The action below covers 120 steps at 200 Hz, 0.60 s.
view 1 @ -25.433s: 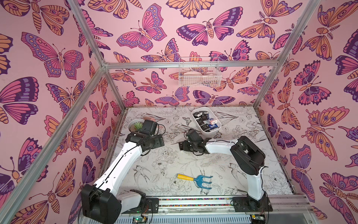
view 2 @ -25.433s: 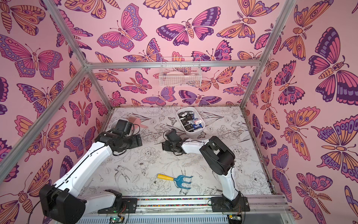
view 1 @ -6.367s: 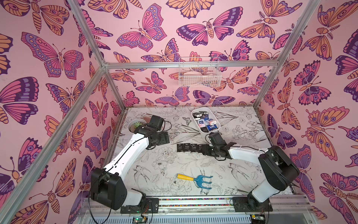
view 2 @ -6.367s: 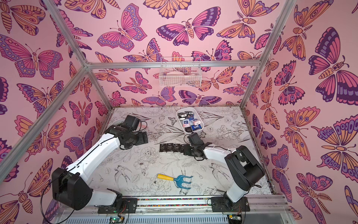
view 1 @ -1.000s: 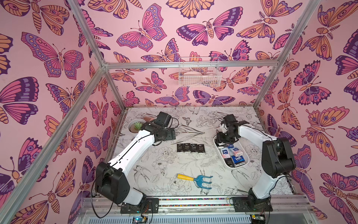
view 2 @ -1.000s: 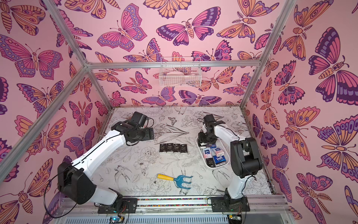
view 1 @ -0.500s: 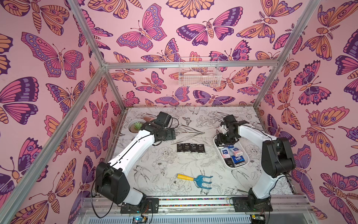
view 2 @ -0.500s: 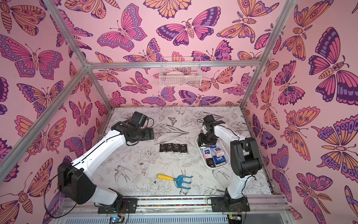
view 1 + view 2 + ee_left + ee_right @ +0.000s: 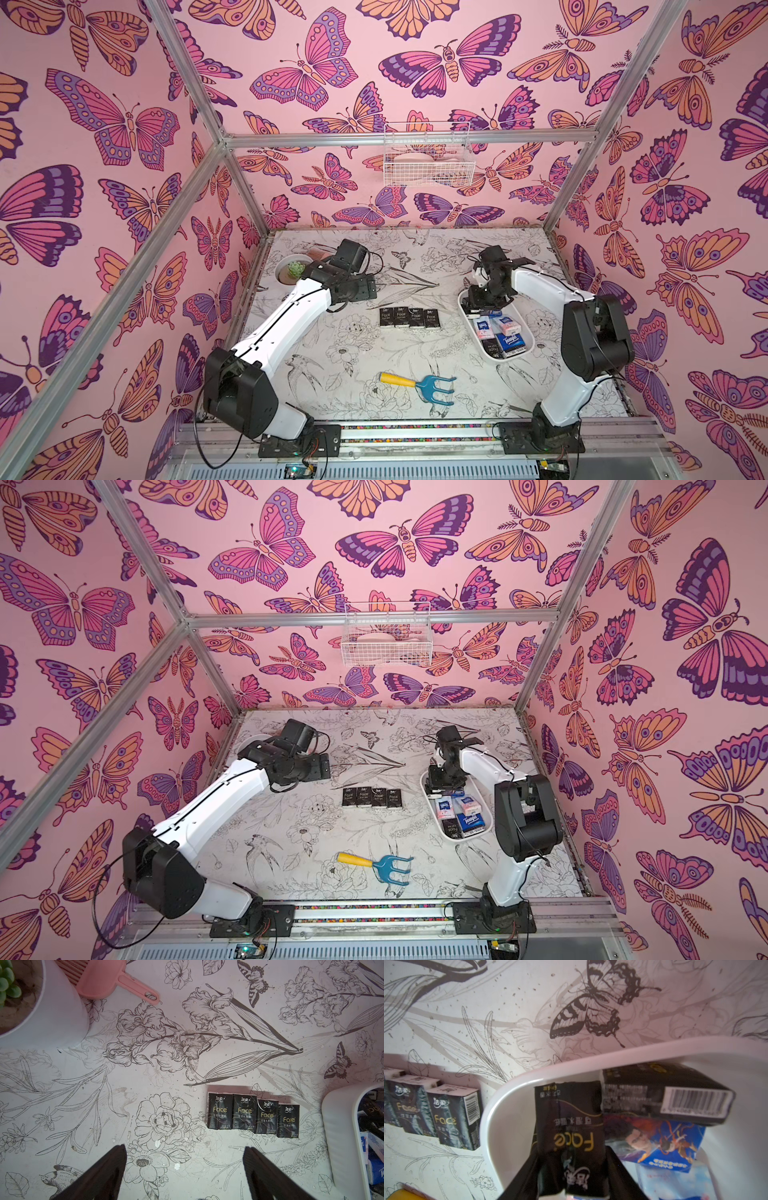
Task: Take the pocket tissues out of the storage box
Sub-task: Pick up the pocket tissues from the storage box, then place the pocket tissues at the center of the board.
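Floral-print table [image 9: 353, 374] lies between butterfly walls. In both top views a wide bare strip runs from the row of four pocket tissues [image 9: 409, 318] [image 9: 371, 798] down to the garden fork [image 9: 419, 384]. The storage box [image 9: 505, 359] [image 9: 457, 840] sits just right of that row, near the right wall, with more packets inside. The right gripper [image 9: 482, 305] points down into the box's far end, its arm folded sharply at the elbow. The left gripper [image 9: 372, 289] hovers above the table, apart from the row.

From the left wrist, its fingers [image 9: 108, 1169] stand wide apart over bare print, and the storage box [image 9: 338, 1136] lies just beside the last packet.

From the right wrist, the jaws clamp a black Face packet [image 9: 571, 1126] inside the box, close to its curved rim [image 9: 512, 1093].
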Tool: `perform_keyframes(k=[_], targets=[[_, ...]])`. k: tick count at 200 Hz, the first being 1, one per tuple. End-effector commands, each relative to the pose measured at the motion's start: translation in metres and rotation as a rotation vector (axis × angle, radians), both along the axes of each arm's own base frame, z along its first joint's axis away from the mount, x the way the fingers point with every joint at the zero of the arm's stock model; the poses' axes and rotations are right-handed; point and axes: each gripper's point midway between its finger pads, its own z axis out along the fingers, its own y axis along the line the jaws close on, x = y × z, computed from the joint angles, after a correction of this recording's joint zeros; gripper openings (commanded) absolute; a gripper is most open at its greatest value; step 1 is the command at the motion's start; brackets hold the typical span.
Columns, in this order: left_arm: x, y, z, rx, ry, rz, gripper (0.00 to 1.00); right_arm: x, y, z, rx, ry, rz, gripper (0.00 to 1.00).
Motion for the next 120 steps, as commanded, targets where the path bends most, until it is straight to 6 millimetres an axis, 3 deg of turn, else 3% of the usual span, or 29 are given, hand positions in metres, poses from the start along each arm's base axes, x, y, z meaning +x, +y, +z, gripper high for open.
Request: perform_keyframes(k=[1,30,64,87,120], targets=[[-0.007,0.004,0.003,0.008,0.002,0.008,0.94,-0.002,-0.010,0.034,-0.046,-0.056,-0.017,0.48],[-0.007,0.003,0.004,0.000,0.002,0.008,0.94,-0.012,-0.013,0.061,-0.056,-0.112,-0.025,0.48],[-0.006,0.002,0.006,-0.007,-0.001,0.007,0.94,-0.028,0.014,0.091,-0.042,-0.199,0.023,0.48],[-0.006,0.002,0.006,-0.003,-0.002,0.003,0.94,-0.038,0.048,0.092,0.000,-0.238,0.053,0.48],[-0.007,0.002,0.005,-0.002,0.003,-0.004,0.94,-0.036,0.083,0.067,0.049,-0.287,0.003,0.47]])
